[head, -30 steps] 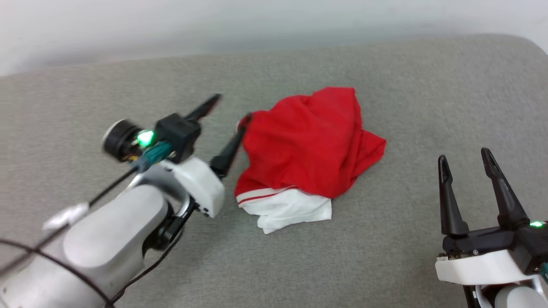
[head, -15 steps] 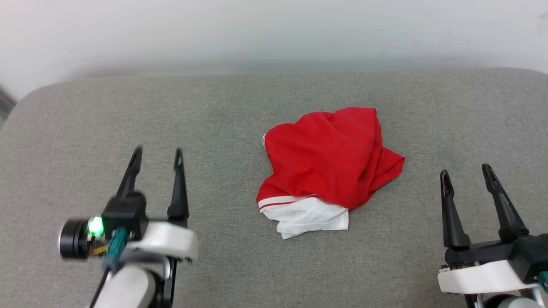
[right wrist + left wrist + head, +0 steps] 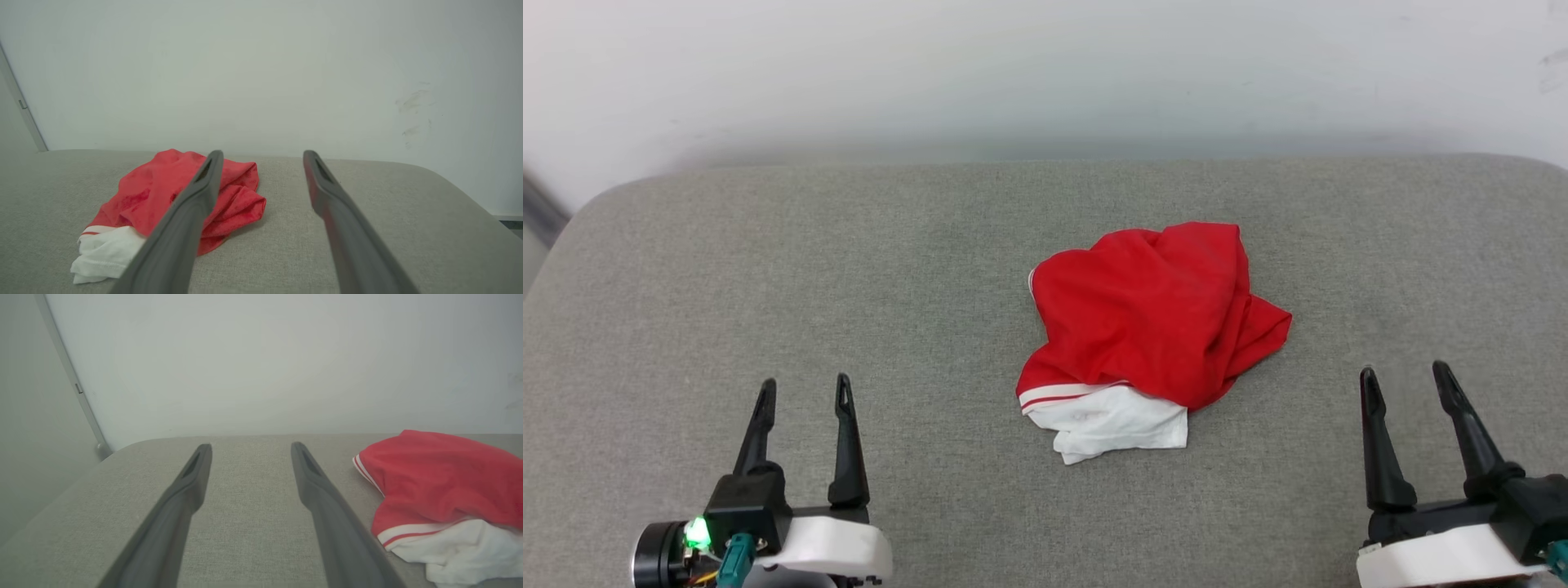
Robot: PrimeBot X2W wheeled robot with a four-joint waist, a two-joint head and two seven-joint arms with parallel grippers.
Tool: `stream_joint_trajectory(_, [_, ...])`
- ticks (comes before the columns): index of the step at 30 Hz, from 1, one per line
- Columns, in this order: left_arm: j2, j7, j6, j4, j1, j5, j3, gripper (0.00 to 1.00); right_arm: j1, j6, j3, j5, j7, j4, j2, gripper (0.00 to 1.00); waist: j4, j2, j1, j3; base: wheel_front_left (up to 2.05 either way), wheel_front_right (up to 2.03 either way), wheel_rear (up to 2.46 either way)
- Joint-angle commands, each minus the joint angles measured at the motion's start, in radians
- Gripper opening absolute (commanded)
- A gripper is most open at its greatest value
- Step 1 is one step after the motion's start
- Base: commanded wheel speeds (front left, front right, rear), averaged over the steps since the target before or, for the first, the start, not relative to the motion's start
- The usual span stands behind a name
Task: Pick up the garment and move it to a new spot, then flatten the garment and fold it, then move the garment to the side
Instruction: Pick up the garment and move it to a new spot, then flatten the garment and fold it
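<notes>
Before me lies a bench (image 3: 768,278) padded in grey woven fabric, its far corners rounded. A plain white wall (image 3: 1045,73) rises just behind its far edge. To my left a thin grey strip (image 3: 67,371) slants up the wall; to my right I see faint scuff marks (image 3: 412,110) on it.

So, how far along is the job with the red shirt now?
Done: nothing that I can confirm. The garment lies crumpled in a heap on the grey cushion. In hand: nothing. The left gripper and right gripper are open and empty, one on each side, apart from it. Left: flattening, folding and moving it aside.
</notes>
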State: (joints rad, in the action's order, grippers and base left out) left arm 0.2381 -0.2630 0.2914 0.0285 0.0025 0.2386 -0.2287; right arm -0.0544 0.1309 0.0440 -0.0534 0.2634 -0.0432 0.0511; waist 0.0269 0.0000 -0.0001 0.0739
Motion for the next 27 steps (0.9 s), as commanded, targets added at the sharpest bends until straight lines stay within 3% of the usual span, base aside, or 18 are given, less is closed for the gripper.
stream_joint_trajectory(1, [-0.012,-0.003,-0.016,-0.004,0.016,-0.012,0.015,1.00,-0.018,0.000,0.000,-0.006,0.002,0.005,-0.002,1.00,-0.001,0.0000,0.0001,-0.004,0.00,0.00,0.00])
stream_joint_trajectory(12, [-0.113,-0.003,-0.148,-0.043,0.078,-0.109,0.126,1.00,-0.074,0.000,-0.004,-0.041,0.002,0.024,-0.002,1.00,-0.003,0.0000,0.0001,-0.039,0.00,0.00,0.00])
stream_joint_trajectory(27, [-0.168,-0.003,-0.228,-0.065,0.089,-0.162,0.200,1.00,-0.085,0.000,-0.012,-0.041,0.002,0.021,-0.002,1.00,0.000,0.0000,0.0001,-0.055,0.00,0.00,0.00])
